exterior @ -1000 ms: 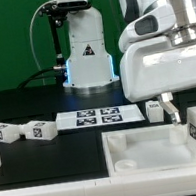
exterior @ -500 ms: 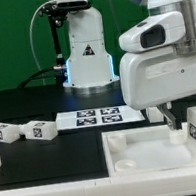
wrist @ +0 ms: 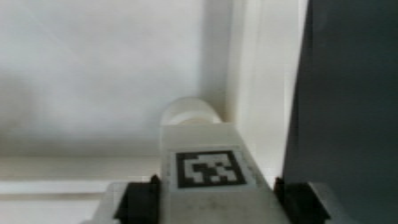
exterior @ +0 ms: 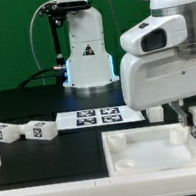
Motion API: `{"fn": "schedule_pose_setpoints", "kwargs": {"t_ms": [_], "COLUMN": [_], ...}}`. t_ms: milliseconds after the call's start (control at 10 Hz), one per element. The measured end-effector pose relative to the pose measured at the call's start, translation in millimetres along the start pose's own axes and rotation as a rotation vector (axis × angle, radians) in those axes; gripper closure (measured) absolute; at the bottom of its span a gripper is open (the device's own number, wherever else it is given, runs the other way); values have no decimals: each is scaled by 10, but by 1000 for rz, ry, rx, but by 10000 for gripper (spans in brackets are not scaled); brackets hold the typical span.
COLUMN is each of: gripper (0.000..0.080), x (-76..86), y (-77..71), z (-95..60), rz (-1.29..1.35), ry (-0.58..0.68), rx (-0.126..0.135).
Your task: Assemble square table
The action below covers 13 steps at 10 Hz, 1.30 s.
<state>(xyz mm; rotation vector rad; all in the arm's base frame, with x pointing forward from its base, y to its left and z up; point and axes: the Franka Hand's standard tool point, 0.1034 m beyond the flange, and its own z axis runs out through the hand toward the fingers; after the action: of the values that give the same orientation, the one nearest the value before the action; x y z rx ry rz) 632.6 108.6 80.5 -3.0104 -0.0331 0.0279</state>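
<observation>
Gripper (wrist: 214, 197) pinches the leg (wrist: 208, 140) btwn both fingers (wrist: 139, 198), tag facing wrist cam. Leg stands upright in a corner of the square table top (exterior: 144, 152), right by its rim, toward the exterior view's right. Top sits at black table's (exterior: 26, 101) front edge. Loose leg (exterior: 2, 132) and second loose leg (exterior: 38, 130) lie near the exterior view's left edge; marker board (exterior: 94, 117) is mid-table.

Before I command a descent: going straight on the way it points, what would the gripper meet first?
The gripper grips a leg, whose tip would likely meet the square table top first, in the corner by its rim; how near is unclear.
</observation>
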Motion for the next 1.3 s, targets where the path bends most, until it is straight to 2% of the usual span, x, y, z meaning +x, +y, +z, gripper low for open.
{"fn": "schedule_pose_setpoints", "kwargs": {"t_ms": [300,500,700,1000,1300], "gripper": [509,509,509,509,509], "x": [0,-7,-11,11,9], "y": [17,-10,-74,-155,-165], "z": [22,31,53,85,90], "rz": [260,546,832,1297,1316], "ry": [13,19,20,35,32], "rx": [3,17,42,129,132]}}
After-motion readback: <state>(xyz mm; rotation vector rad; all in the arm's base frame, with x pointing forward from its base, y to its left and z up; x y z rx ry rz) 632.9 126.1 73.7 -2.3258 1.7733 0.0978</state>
